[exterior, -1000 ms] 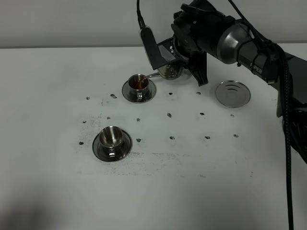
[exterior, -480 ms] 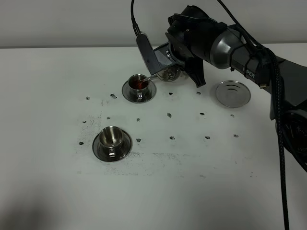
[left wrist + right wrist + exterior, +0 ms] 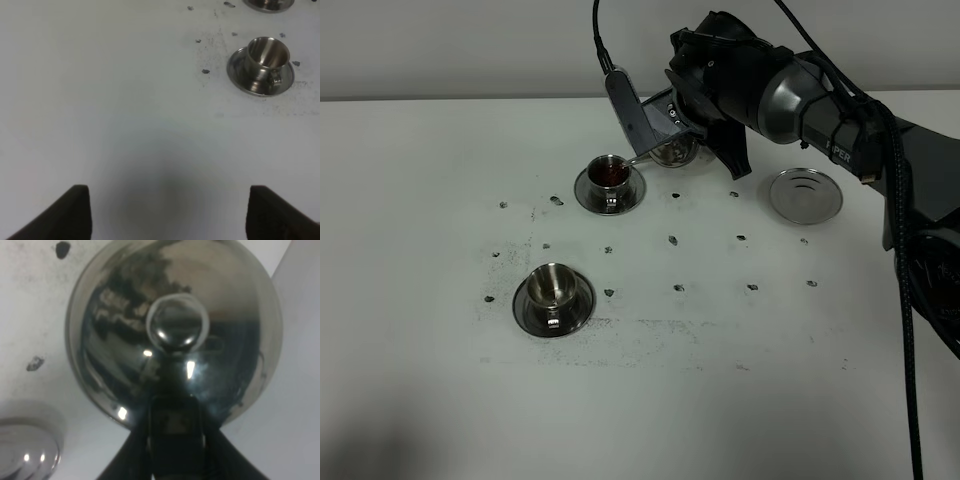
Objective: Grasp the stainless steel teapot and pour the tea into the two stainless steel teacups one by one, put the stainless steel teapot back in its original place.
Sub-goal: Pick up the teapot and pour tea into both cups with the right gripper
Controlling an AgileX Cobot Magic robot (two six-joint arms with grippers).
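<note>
The teapot [image 3: 672,150] hangs tilted above the far side of the bench [image 3: 720,380]. Its thin spout [image 3: 638,157] reaches down to the rim of the far cup [image 3: 609,180], which holds dark reddish tea [image 3: 610,173] and stands on a saucer [image 3: 586,192]. The near cup [image 3: 553,284] stands on its own saucer closer to the front edge, and its inside is bare and shiny. The round tray [image 3: 805,195] lies flat to the right of the pot, well apart from it, with nothing on it.

The bench is white and dull, scattered with small dark specks [image 3: 673,240] and a faint grey smear near the front cup. A plain pale wall [image 3: 470,45] rises behind it.

The high view hides the grip under the dark arm. The right wrist view shows it close: the right end effector [image 3: 175,425] is clamped on the pot's handle, just below the domed lid [image 3: 125,340] and its knob [image 3: 177,329].

Only the left wrist view shows the left end effector [image 3: 170,212]. Its two dark fingertips [image 3: 75,212] are spread wide with nothing between them, above bare bench, and the near cup lies well ahead.
</note>
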